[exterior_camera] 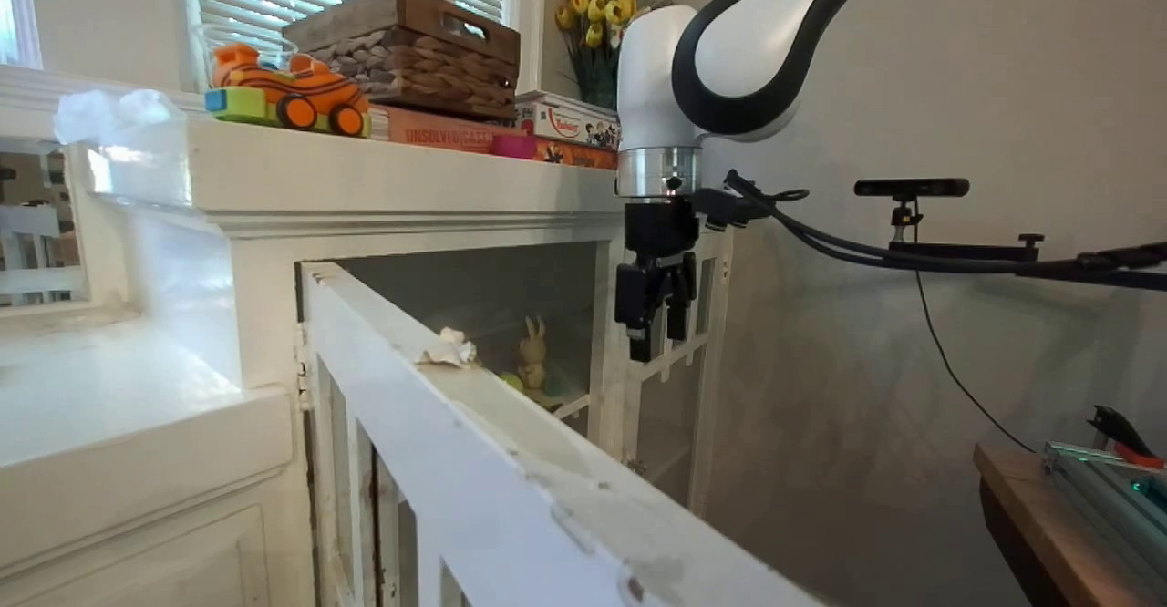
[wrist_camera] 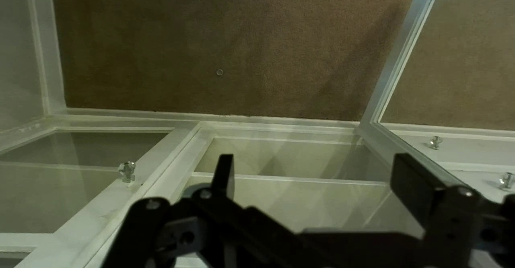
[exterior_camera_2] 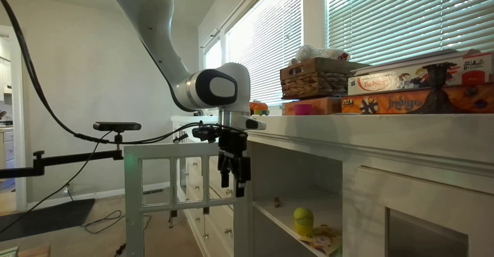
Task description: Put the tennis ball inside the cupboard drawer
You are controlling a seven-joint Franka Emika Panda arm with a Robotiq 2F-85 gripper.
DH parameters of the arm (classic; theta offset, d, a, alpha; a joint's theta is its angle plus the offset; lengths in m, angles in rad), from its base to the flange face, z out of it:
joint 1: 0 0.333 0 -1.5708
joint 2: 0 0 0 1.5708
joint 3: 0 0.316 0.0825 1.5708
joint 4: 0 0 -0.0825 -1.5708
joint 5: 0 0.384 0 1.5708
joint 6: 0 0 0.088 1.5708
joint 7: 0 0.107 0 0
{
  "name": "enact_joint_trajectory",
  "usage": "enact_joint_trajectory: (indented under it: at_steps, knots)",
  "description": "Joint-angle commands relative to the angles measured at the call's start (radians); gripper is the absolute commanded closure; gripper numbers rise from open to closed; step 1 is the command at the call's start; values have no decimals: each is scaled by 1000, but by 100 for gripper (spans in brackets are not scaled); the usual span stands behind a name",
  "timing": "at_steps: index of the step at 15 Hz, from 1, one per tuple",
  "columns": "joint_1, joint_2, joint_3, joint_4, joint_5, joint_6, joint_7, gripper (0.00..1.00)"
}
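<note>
The tennis ball [exterior_camera_2: 303,215] is yellow-green and sits inside the cupboard drawer [exterior_camera_2: 308,201], the open compartment of the cream-white cabinet. It rests on or directly in front of a yellow cup-like thing; I cannot tell which. In an exterior view only a small yellow-green patch [exterior_camera: 511,380] shows beside a rabbit figure, partly hidden by the door. The ball is out of view in the wrist view, where the compartment's shelf edge [wrist_camera: 289,179] shows. My gripper [exterior_camera: 658,338] points down in front of the compartment opening, apart from the ball. It is open and empty in the wrist view [wrist_camera: 312,169].
The open glass-paned door [exterior_camera: 511,429] juts out from the cabinet. The rabbit figure [exterior_camera: 533,354] and an orange-yellow card [exterior_camera_2: 327,237] lie in the compartment. A wicker basket [exterior_camera: 428,65], game boxes [exterior_camera_2: 401,102] and an orange toy truck [exterior_camera: 301,92] stand on the thick top.
</note>
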Motion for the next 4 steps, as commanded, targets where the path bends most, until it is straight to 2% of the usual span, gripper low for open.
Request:
enact_joint_trajectory:
  at_steps: [1, 4]
  knots:
    - [-6, -7, 6, -2, -1, -3, -1, 0]
    - [-7, -8, 6, -3, -2, -3, -1, 0]
